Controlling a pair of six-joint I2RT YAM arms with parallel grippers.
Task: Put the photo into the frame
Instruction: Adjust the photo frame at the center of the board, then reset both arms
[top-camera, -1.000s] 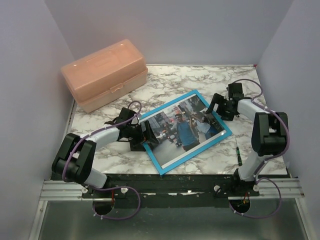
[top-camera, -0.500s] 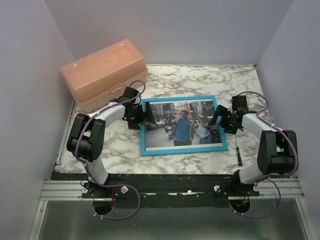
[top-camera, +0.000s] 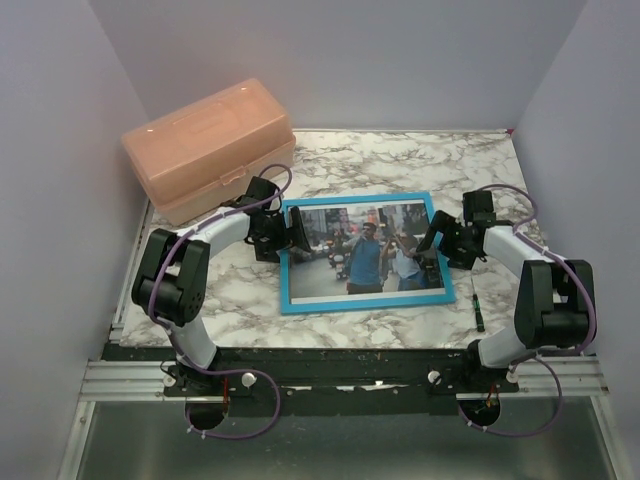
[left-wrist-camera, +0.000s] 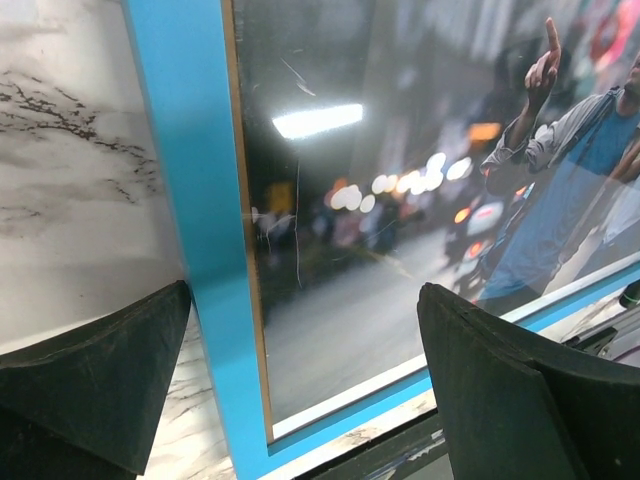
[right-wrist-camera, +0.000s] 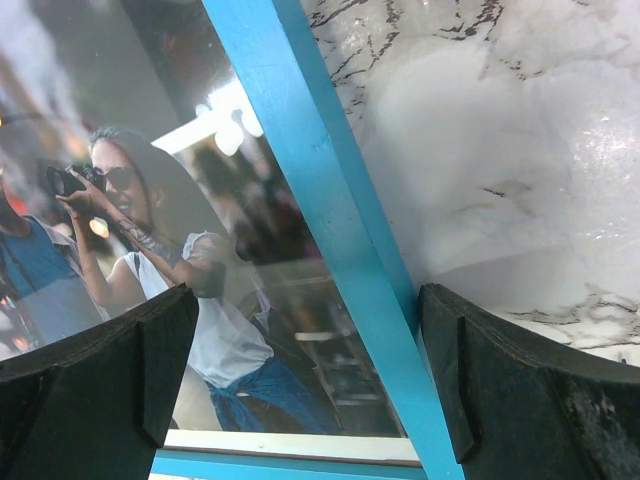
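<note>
The frame (top-camera: 365, 301) lies flat on the marble table with its blue face up. The photo (top-camera: 365, 250) sits inside it, picture side up, showing a man in a blue shirt. My left gripper (top-camera: 288, 236) is at the frame's left edge. In the left wrist view it (left-wrist-camera: 300, 400) stands open astride the blue rail (left-wrist-camera: 190, 200), one finger over the marble and the other over the photo (left-wrist-camera: 400, 200). My right gripper (top-camera: 438, 240) is at the right edge. It (right-wrist-camera: 305, 390) is open too, straddling the right rail (right-wrist-camera: 330, 220) beside the photo (right-wrist-camera: 150, 250).
A closed peach plastic box (top-camera: 210, 148) stands at the back left, close behind my left arm. A dark screwdriver (top-camera: 477, 308) lies near the front right, just off the frame's corner. Walls enclose the table on three sides.
The frame with the photo has turned from a diagonal lie to square with the table edge. Both grippers followed its ends, the left arm swinging far back. Jaws stayed open.
</note>
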